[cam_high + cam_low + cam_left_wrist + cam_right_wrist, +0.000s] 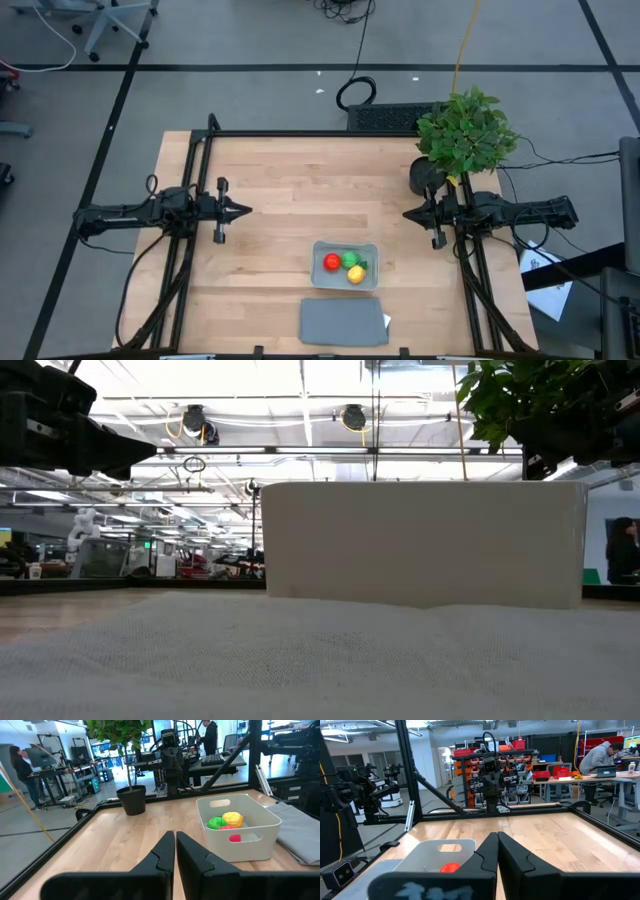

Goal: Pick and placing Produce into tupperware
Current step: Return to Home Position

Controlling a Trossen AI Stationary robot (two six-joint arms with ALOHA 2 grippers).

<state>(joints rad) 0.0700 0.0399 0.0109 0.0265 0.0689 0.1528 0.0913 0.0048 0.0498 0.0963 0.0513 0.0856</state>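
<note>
The tupperware [345, 265] sits on the table near its near edge, right of centre; it also shows in the left wrist view [239, 826], in the right wrist view [445, 852] and as a pale wall in the low view [420, 543]. Inside it lie the red piece [332, 262], the green piece [350, 259] and the yellow piece [356, 275]. My left gripper [245, 211] hovers shut over the table's left half, apart from everything. My right gripper [407, 213] hovers shut at the right side, beside the plant pot.
A flat grey cloth [344, 321] lies at the near edge, just in front of the container. A potted leafy plant [465, 135] stands at the far right corner. Bare wood [300, 190] stretches between the two grippers. People stand in the room beyond.
</note>
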